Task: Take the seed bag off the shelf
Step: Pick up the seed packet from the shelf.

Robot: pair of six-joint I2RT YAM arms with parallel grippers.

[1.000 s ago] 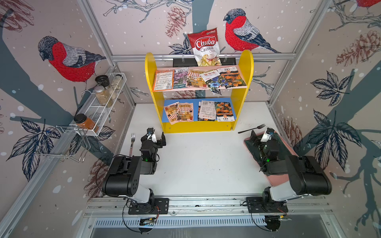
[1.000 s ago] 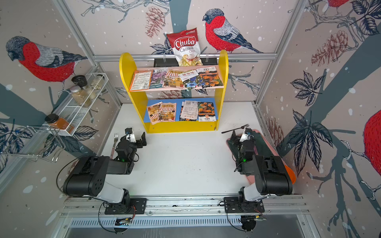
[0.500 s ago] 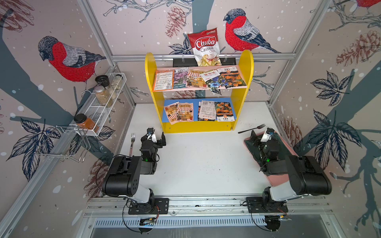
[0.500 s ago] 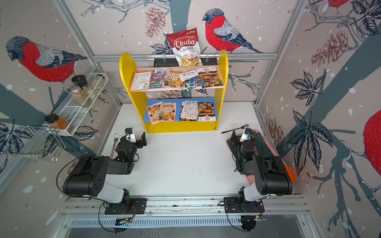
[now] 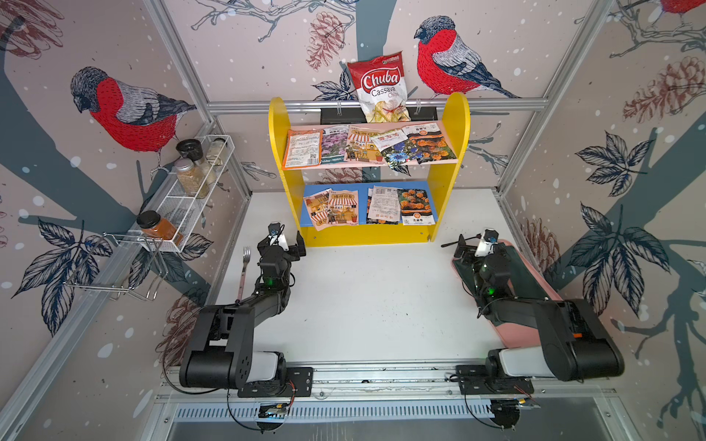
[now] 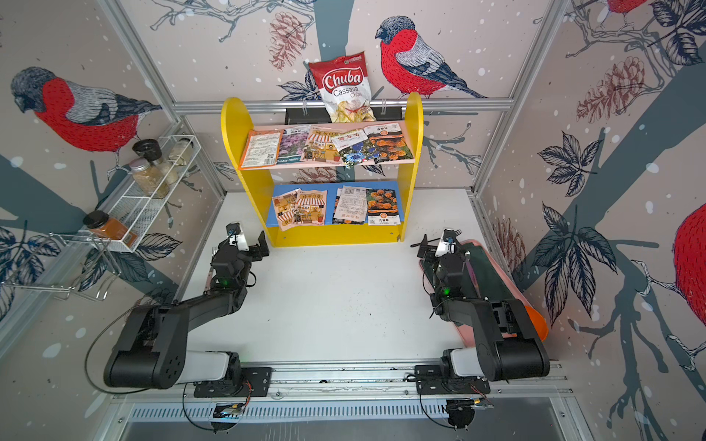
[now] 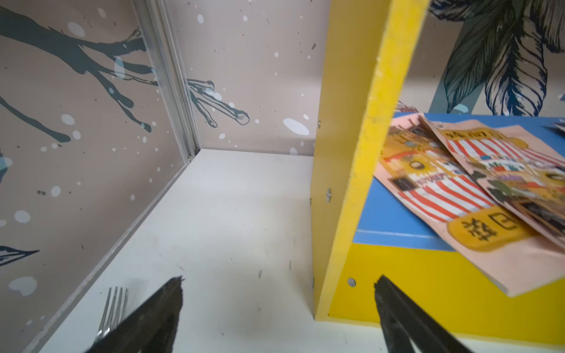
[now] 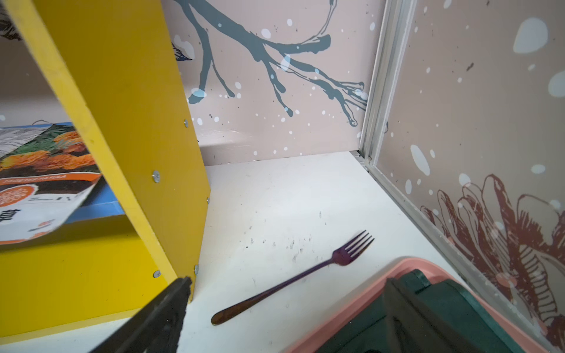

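Just the arms have moved, hands up a bit vs a sec ago: left hand [image 5: 285, 246] & right hand [image 5: 475, 248] both spread wide, empty, low by the near corners of the shelf [image 5: 280, 152], seed bags [image 5: 330, 208] all on its boards, so pick hasn't started.

Seed bags [image 5: 303, 148] lie flat on both boards of the shelf [image 5: 452, 130].

"Chuba Cassava Chips" on red chip bag [image 5: 380, 88] above the shelf [image 5: 277, 152]. Seed packets [image 5: 368, 147] on shelf: Chinese print, mostly too small. Marigold packet [image 8: 39, 183] on its blue board shows "草".
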